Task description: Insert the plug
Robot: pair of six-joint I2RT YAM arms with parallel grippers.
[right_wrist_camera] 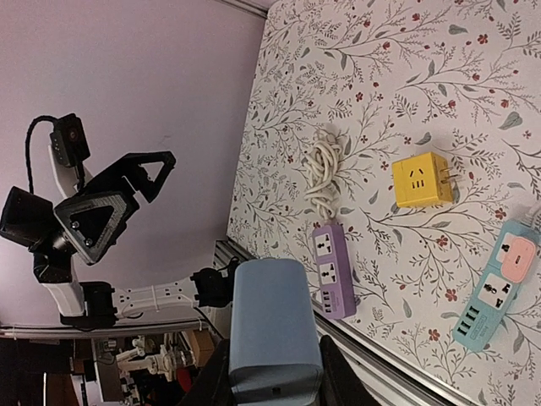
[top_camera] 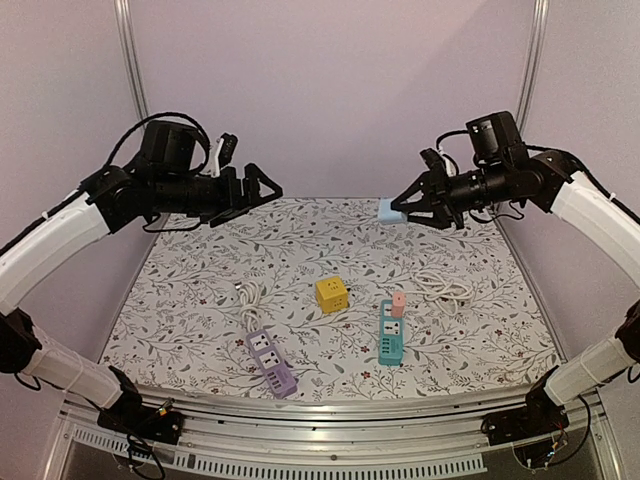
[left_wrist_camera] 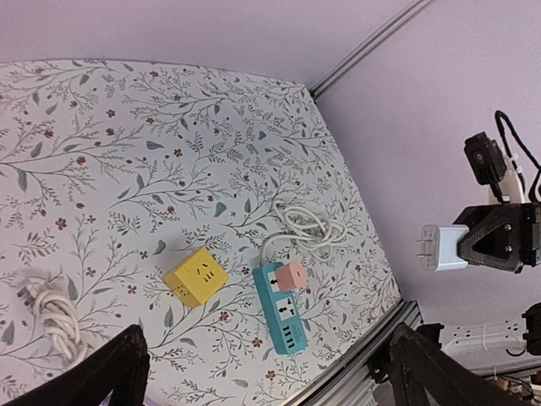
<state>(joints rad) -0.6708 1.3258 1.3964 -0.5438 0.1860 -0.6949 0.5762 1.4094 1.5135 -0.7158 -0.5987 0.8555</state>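
Note:
My right gripper (top_camera: 408,208) is shut on a light blue plug adapter (top_camera: 389,210), held high above the table's back right; it shows at the bottom centre of the right wrist view (right_wrist_camera: 272,326), and its prongs show in the left wrist view (left_wrist_camera: 441,248). My left gripper (top_camera: 262,187) is open and empty, raised over the back left. On the table lie a purple power strip (top_camera: 271,362), a yellow cube socket (top_camera: 332,293), and a teal power strip (top_camera: 391,331) with a pink plug (top_camera: 398,303) in its far socket.
A coiled white cable (top_camera: 445,285) runs from the teal strip at the right. Another white cable (top_camera: 250,295) lies coiled behind the purple strip. The flowered mat (top_camera: 200,290) covers the table; a metal rail (top_camera: 320,410) runs along the near edge.

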